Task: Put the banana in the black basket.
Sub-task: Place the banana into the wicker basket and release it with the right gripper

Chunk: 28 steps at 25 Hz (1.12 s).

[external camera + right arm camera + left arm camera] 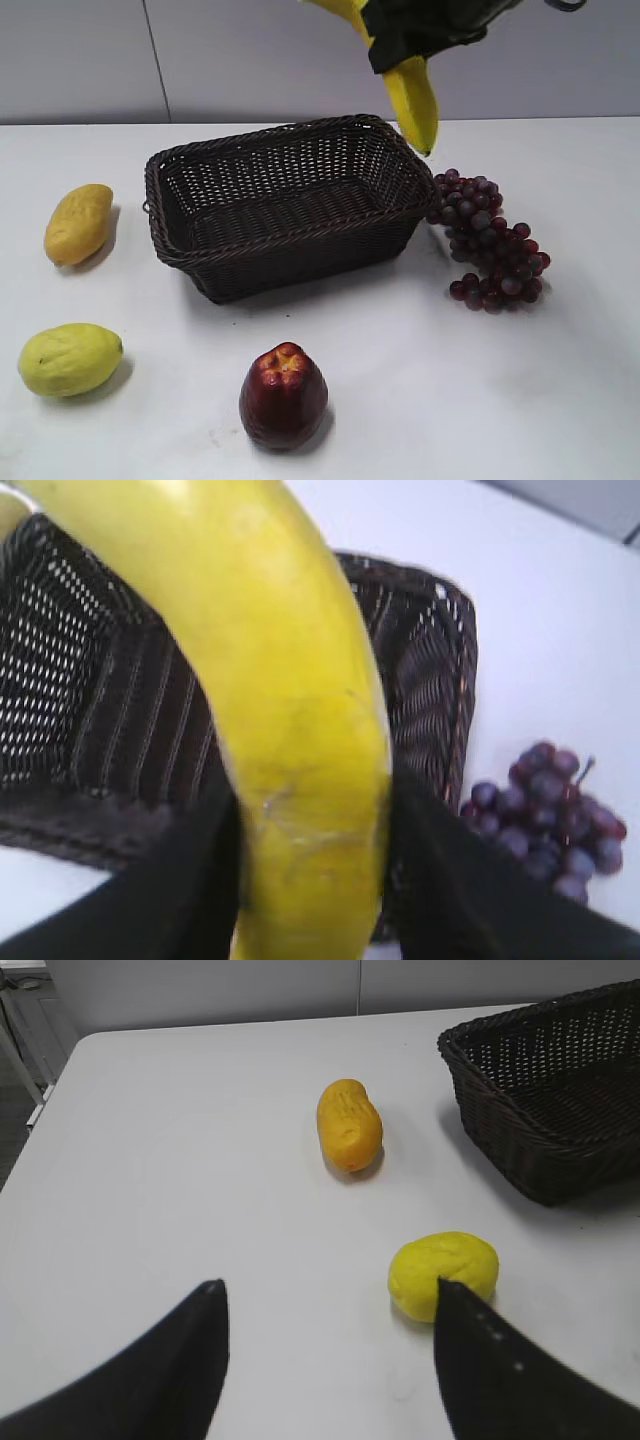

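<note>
The right end effector (310, 880), clamping the banana (415, 100), is hanging above the black basket (285, 205)'s far right corner; it should be carrying leftward over the middle before lowering. The left end effector (330, 1305) is gaping wide.

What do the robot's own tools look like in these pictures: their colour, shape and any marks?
Both tools are black. In the left wrist view, the left tool has two broad, flat fingers tapering to blunt tips; one shows a few tiny pale dots. The right tool has dark, matte fingers, blurred by closeness. In the exterior view it is a dark blocky shape at the top edge. No cables or sleeves show.
</note>
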{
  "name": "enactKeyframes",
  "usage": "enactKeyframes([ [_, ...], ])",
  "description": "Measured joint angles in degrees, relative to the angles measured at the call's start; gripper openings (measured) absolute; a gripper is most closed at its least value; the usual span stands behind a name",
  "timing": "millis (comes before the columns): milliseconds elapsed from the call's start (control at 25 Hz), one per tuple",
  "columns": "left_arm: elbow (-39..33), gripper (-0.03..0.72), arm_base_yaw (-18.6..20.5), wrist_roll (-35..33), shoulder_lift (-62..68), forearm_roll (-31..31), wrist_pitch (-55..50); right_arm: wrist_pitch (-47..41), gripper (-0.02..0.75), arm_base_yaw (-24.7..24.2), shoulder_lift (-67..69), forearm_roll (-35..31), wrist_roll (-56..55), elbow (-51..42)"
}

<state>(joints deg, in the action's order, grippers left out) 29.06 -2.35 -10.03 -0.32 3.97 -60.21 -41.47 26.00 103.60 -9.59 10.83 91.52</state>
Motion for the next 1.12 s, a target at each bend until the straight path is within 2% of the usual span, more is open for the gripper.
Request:
enactKeyframes([
  [440, 0.00, 0.482, 0.00, 0.00, 0.00, 0.00, 0.00, 15.29, 0.335, 0.07, 13.21, -1.05, 16.16, 0.00],
  [720, 0.00, 0.482, 0.00, 0.00, 0.00, 0.00, 0.00, 16.08, 0.337, 1.93, 17.90, -1.06, 18.74, -0.05],
  [800, 0.00, 0.482, 0.00, 0.00, 0.00, 0.00, 0.00, 16.02, 0.405, 3.22, 17.97, -1.18, 19.86, -0.05],
  [920, 0.00, 0.482, 0.00, 0.00, 0.00, 0.00, 0.00, 15.97, 0.598, 4.55, 17.97, -1.24, 20.79, -0.05],
  [1000, 0.00, 0.482, 0.00, 0.00, 0.00, 0.00, 0.00, 15.02, 0.622, 4.82, 17.97, -1.29, 20.91, -0.05],
  [1120, 0.00, 0.482, 0.00, 0.00, 0.00, 0.00, 0.00, 11.50, 0.610, 4.76, 16.87, -1.36, 20.53, -0.11],
])
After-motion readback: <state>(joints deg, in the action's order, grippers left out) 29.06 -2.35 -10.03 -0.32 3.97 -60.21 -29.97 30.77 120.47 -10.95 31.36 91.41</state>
